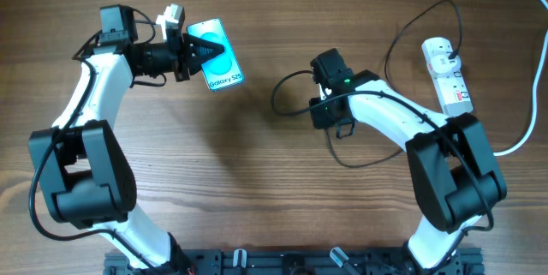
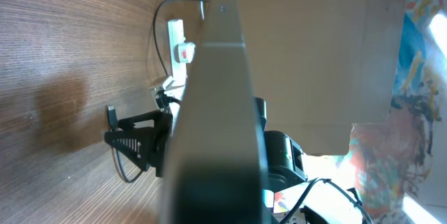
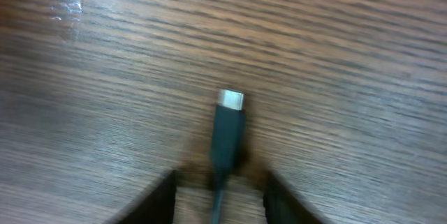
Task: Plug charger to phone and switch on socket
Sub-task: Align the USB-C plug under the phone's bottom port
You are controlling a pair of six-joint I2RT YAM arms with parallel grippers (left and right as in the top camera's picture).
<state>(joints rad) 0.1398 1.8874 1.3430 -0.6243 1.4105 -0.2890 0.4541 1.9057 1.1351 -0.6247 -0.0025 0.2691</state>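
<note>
My left gripper is shut on the phone, which it holds off the table at the upper left, blue-teal screen up. In the left wrist view the phone shows edge-on as a wide grey bar that hides my fingers. My right gripper points down at the table's middle. In the right wrist view it stands open astride the charger's metal-tipped connector, which lies flat on the wood. The black cable loops back to the white socket at the far right, whose red switch mark shows.
A thick white cord runs from the socket off the right edge. Loose black cable loops lie left of and below the right gripper. In the left wrist view the socket and right gripper lie beyond the phone.
</note>
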